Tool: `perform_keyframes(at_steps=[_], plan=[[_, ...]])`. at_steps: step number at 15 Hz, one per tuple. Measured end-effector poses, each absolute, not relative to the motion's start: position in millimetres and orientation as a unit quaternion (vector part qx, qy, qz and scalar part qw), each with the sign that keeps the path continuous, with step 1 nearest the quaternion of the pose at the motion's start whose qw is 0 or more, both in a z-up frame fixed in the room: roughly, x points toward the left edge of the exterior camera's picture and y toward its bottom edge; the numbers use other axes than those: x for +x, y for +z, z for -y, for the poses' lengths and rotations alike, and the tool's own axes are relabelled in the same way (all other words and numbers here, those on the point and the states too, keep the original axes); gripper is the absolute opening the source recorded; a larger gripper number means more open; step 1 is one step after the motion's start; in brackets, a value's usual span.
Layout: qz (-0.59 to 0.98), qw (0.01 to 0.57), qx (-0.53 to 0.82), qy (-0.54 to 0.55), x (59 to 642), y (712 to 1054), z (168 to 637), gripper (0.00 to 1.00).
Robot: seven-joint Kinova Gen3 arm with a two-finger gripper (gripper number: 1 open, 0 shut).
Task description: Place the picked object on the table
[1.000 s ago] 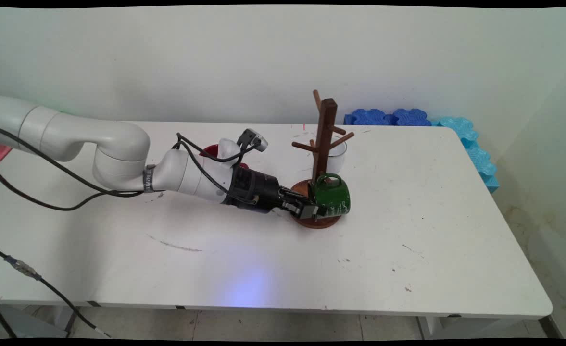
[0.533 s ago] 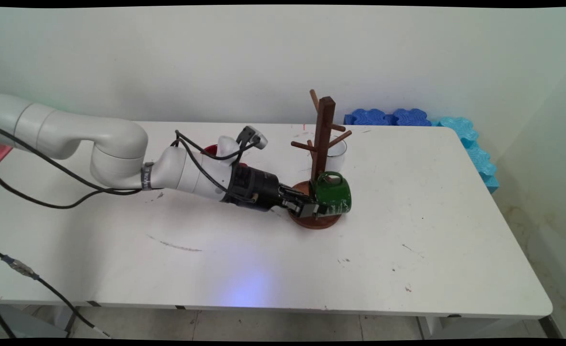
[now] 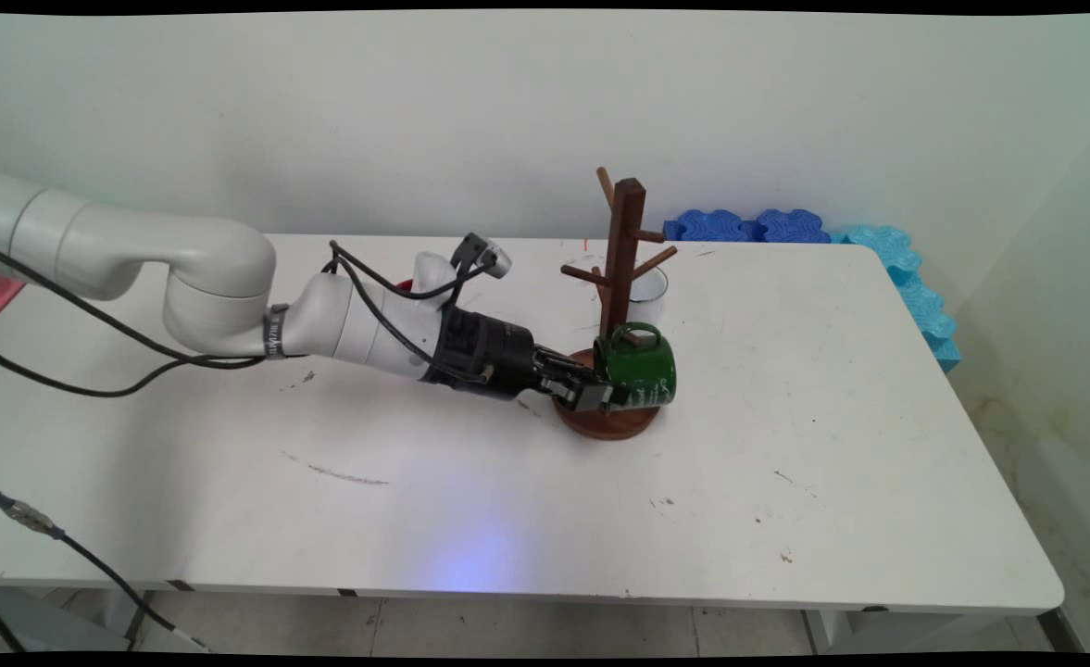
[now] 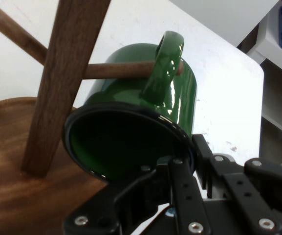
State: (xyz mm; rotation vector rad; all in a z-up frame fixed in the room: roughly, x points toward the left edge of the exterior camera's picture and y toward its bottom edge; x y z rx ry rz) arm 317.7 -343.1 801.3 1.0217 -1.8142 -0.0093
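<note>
Gripper: the black 2-finger gripper (image 3: 603, 396) is clamping the rim of the green enamel mug (image 3: 639, 368), 1 finger reaching inside the mouth and the other pressing on the outer wall, as the hand view is showing (image 4: 180, 169).
Green mug: the green enamel mug is lying on its side, mouth facing the gripper, handle (image 4: 161, 63) turned upward; it is sitting just beside the post of the wooden mug tree (image 3: 620, 269), above that tree's round base (image 3: 605, 421).
Peg and handle: in the hand view 1 low peg (image 4: 116, 71) of the wooden mug tree is passing through the handle loop, its tip showing just past the handle.
Mug tree: it is standing upright, with several pegs angling out from the square post; the base is resting flat on the white table (image 3: 507, 500).
White cup: a white cup (image 3: 648, 289) is standing just behind the mug tree, partly hidden by the post.
Red object: a small red thing (image 3: 404, 285) is showing behind the arm's wrist, well to the left of the mug tree; I cannot tell what it is.
Foam pieces: blue foam blocks (image 3: 748, 225) are lying behind the table's far edge, to the right of the mug tree, with lighter blue ones (image 3: 915, 292) running along the table's right end.
</note>
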Motion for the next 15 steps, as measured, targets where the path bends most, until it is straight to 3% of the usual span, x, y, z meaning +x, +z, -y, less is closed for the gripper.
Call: perform_keyframes(at_steps=[15], plan=[[0.758, 0.503, 0.416, -0.007, 314.9, 815.2, 331.8, 0.00]])
